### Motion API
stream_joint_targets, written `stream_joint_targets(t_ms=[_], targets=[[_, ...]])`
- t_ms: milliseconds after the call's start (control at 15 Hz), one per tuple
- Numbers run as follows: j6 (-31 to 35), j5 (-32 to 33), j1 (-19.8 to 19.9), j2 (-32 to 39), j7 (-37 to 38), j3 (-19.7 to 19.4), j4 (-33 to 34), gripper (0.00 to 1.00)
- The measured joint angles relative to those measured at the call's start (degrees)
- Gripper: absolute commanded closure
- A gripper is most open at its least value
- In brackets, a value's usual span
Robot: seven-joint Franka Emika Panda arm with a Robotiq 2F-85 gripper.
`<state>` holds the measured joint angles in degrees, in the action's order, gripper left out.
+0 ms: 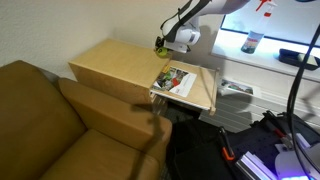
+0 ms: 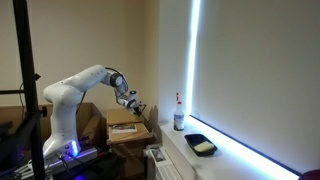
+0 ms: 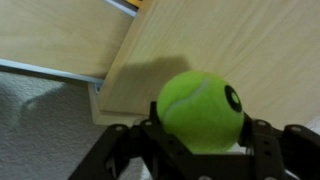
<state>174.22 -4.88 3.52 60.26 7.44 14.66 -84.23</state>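
Wrist view: claw (image 3: 200, 138) pinching a tennis ball (image 3: 200, 108). Ball sits right between the two fingers (image 3: 262, 140), one pad on each side, black mark on the ball's right. The ball fills the gap and pokes out ahead of the fingertips.

Under and behind the ball is the light wood top of the desk (image 3: 235, 40), with the ball's shadow on the wood just to its left. Can't tell if the ball touches the desk top or hangs just above it. A desk corner shows lower left of the ball, with grey wall (image 3: 40, 120) beyond that edge.

In an exterior view the claw (image 1: 164, 44) is over the desk (image 1: 110, 65), at the top's far corner on the window side. The ball (image 1: 159, 45) shows as a yellow-green spot at the claw's tip. A brown sofa (image 1: 50, 120) sits against the near side of the desk. A lower wooden board (image 1: 204, 92) adjoins the desk, and a colourful magazine (image 1: 173, 80) lies flat on it, below the claw. Past the desk, a bottle (image 1: 252, 41) stands on the window sill.

In an exterior view from the side, the white arm (image 2: 85, 85) reaches out and the claw (image 2: 137, 108) points down at the desk (image 2: 125, 130). The bottle (image 2: 179, 120) and a black tray (image 2: 201, 146) are on the sill, well apart from the desk.
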Motion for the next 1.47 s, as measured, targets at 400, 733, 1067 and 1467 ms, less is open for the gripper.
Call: stream_joint_targets(t_ms=[400, 733, 1067, 1467], targets=[[-14.5, -7.7, 2.9, -16.7, 0.6, -1.1, -14.9, 0.59], [-24.0, -14.0, 4.3, -19.3, 0.2, -3.7, -20.5, 0.59], [-23.8, -20.8, 5.4, -16.8, -4.6, -2.5, -22.8, 0.59], [-11.0, -22.0, 6.0, -11.8, -10.7, -0.9, -23.9, 0.59]])
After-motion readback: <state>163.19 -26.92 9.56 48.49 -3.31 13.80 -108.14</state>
